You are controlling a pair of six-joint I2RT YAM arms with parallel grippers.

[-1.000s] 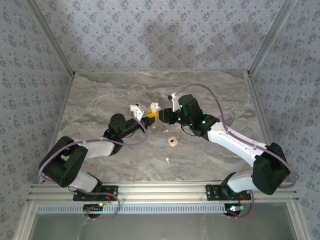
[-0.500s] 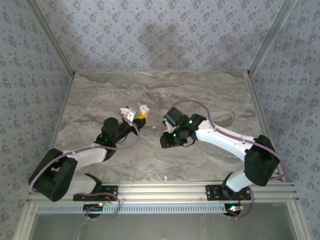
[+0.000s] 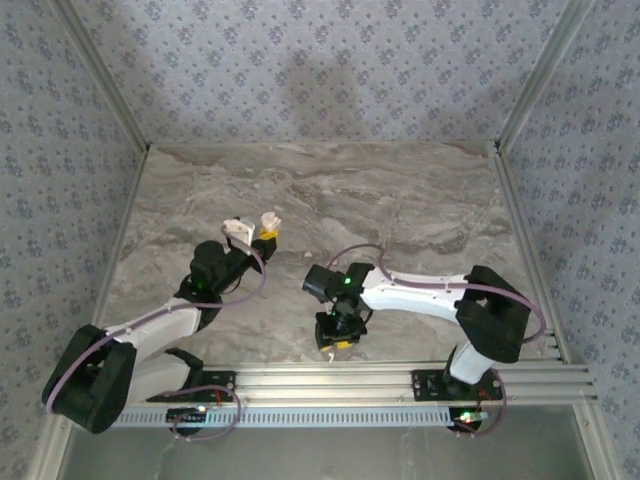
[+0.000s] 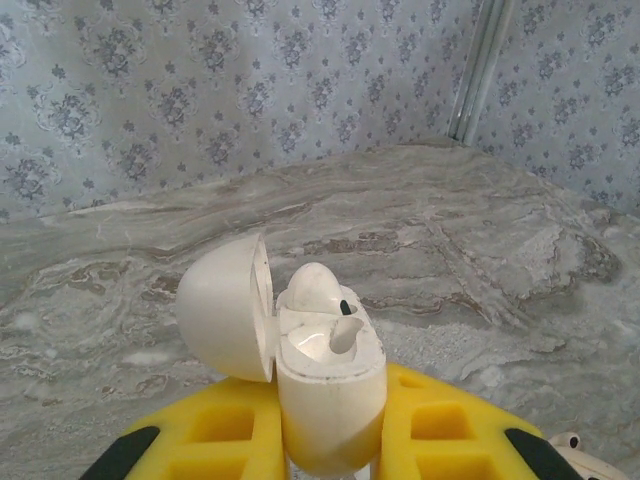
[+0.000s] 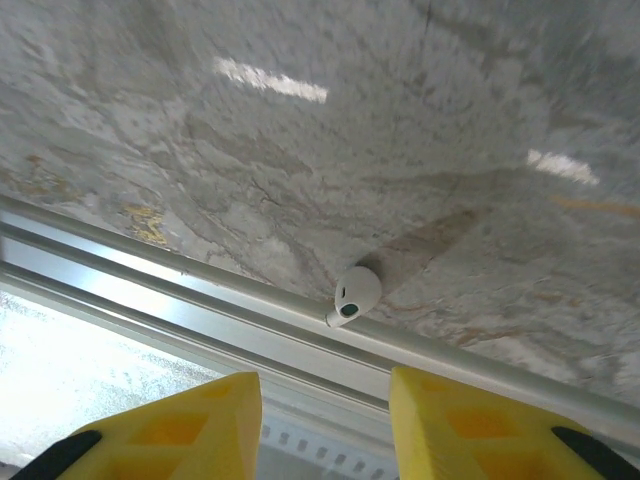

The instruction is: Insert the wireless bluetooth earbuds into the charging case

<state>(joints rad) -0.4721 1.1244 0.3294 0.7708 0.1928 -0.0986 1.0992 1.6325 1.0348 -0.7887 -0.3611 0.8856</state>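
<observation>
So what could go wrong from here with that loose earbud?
The loose earbud lies at the near edge of the table, against the metal rail. The open right gripper, above it, could nudge it onto the rail, or a finger could hit the rail first. The left gripper holds the case, lid open, with a seated earbud inside; a jolt might shake that one out.

Your left gripper (image 3: 260,232) is over the middle of the table (image 3: 420,200), with the white charging case (image 3: 268,220) at its tip. Your right gripper (image 3: 336,338) points down at the near edge.
</observation>
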